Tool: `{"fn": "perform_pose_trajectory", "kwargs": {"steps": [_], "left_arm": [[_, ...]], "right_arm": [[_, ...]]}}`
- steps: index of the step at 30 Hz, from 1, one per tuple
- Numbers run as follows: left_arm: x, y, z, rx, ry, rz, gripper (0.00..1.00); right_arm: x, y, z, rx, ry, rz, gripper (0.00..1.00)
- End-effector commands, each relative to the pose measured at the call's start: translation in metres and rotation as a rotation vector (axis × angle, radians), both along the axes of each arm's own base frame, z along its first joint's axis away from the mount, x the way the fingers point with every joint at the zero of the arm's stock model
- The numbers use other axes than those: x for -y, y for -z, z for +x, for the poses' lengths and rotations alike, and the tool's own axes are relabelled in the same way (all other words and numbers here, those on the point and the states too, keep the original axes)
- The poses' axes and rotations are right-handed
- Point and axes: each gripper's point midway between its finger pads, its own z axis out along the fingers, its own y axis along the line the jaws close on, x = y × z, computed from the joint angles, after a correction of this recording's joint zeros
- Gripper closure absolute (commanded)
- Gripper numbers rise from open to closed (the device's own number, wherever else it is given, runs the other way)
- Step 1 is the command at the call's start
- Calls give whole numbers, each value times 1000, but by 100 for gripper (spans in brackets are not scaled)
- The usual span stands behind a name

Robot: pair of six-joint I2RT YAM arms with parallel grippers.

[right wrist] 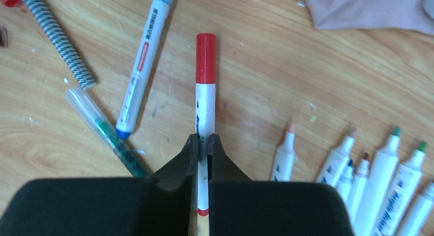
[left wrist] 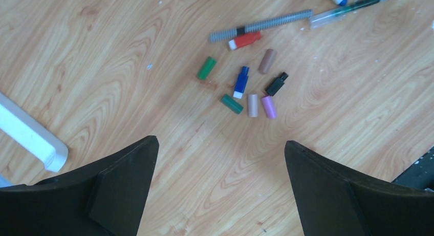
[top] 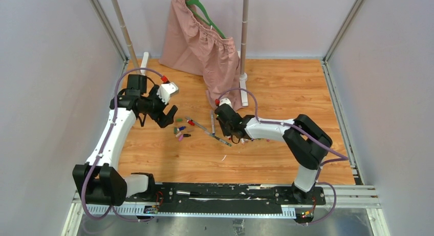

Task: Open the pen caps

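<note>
1. My right claw (right wrist: 203, 144) is clenched on a white pen barrel (right wrist: 205, 110).
2. Beyond its tips, the red cap (right wrist: 205, 58) is still on that barrel.
3. Farther left, my left claw (left wrist: 220, 144) hangs released above loose pen caps (left wrist: 240, 82). Next, I judge, it must pinch the red cap and pull straight.
</note>
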Motion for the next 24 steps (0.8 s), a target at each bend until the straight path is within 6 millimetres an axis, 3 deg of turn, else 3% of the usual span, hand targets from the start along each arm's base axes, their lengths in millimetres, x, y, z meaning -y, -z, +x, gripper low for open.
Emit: {"fn": "perform_pose_trajectory", "kwargs": {"steps": [1,10,18,24], "left_arm": [[21,-20,-8,47,113,-95,0],[26,-19,-19,83,260,-49,2],[49,-12,-46,216,560,120,4],[70,-29,-68,434,826,249,4]], "right_arm": [[20,-31,-3,33,16,10,100],[14,-93,-18,56,-62,140,100],[-44,-144,-79,-151,-418,403,100],[-75,-173,-120,-332,-610,569,100]]}}
